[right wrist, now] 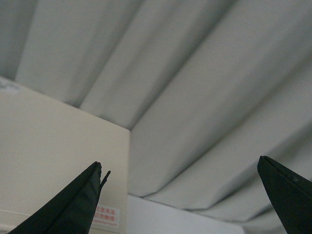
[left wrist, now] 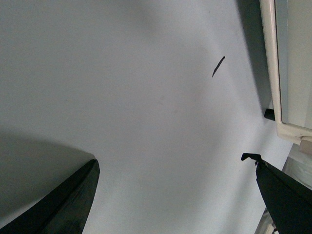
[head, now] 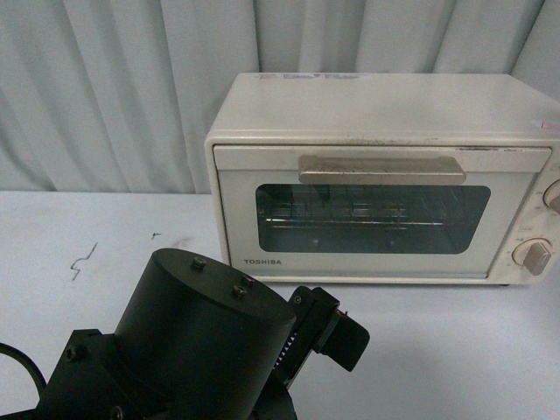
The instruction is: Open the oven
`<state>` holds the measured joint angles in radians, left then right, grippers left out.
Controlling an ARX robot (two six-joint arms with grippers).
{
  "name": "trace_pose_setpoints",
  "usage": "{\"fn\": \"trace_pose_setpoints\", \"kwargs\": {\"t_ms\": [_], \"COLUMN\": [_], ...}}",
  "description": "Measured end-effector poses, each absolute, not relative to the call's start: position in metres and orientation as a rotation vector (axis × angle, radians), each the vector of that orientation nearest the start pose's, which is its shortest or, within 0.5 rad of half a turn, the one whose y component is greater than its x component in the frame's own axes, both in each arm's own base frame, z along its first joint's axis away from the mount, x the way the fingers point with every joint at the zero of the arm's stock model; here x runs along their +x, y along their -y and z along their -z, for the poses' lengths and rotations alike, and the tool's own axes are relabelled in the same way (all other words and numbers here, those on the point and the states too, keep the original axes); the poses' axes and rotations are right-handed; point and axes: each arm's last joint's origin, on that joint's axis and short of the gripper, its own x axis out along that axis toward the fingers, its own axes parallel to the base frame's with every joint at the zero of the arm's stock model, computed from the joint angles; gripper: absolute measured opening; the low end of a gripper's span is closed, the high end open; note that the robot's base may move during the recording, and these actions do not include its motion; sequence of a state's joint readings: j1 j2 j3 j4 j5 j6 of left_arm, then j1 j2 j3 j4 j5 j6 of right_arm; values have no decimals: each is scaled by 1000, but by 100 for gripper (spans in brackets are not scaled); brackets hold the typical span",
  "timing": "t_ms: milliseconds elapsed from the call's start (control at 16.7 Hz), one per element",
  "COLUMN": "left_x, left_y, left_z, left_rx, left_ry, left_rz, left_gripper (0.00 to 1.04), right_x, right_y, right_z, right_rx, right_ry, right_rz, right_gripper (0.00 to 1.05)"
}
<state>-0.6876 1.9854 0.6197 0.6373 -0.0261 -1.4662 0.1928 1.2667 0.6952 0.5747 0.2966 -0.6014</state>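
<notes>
A pale grey pleated curtain [head: 105, 87] fills the upper part of the front view, and a white tabletop [head: 105, 227] spreads across the lower half. The small cream-white boxy Toshiba toaster oven [head: 385, 175] stands on the table at centre right of the frame, its right edge cut off by the border. Its glass-window drop-down door [head: 367, 254] sits upright and shut, with the beige bar handle [head: 382, 169] across its top and a wire rack [head: 350, 214] dimly visible behind the glass. The left arm's black cylindrical housing [head: 201, 324] bulks in the lower left, in front of the oven and apart from it. In the left wrist view the left gripper [left wrist: 170, 161] has its dark fingers spread wide with only bare table between them; the right gripper [right wrist: 180, 162] is likewise spread wide, framing curtain beside the oven's top. Two round beige knobs [head: 532, 255] sit at the right edge. A thin dark squiggle [head: 83, 260] marks the table at mid left.
</notes>
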Motion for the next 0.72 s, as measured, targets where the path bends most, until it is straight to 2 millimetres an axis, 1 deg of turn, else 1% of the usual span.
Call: {"fn": "trace_pose_setpoints", "kwargs": {"t_ms": [60, 120, 239, 359, 478, 598, 658, 717], "left_x": [238, 238, 238, 238, 238, 238, 238, 238], "left_y": [194, 194, 194, 194, 194, 194, 194, 194], "left_z": [-53, -53, -53, -53, -53, -53, -53, -53], "left_rx": [-1094, -1094, -1095, -1095, -1095, -1095, -1095, -1095], "left_ry": [-989, -989, -989, -989, -989, -989, -989, -989], "left_rz": [4, 4, 5, 5, 4, 5, 5, 5], "left_gripper": [98, 98, 98, 98, 98, 98, 98, 98], "right_x": [286, 294, 303, 306, 308, 308, 307, 305], "right_y": [-56, -64, -71, -77, -81, -86, -89, -94], "right_z": [-269, -265, -264, -262, -253, -246, -243, -241], "right_rx": [-730, -829, -980, -1090, -1215, -1287, -1324, -1355], "right_ry": [-51, -67, -60, -48, -49, -53, -47, -36], "right_rz": [35, -11, -57, -115, -204, -274, -319, -366], "right_gripper": [96, 85, 67, 51, 31, 16, 5, 2]}}
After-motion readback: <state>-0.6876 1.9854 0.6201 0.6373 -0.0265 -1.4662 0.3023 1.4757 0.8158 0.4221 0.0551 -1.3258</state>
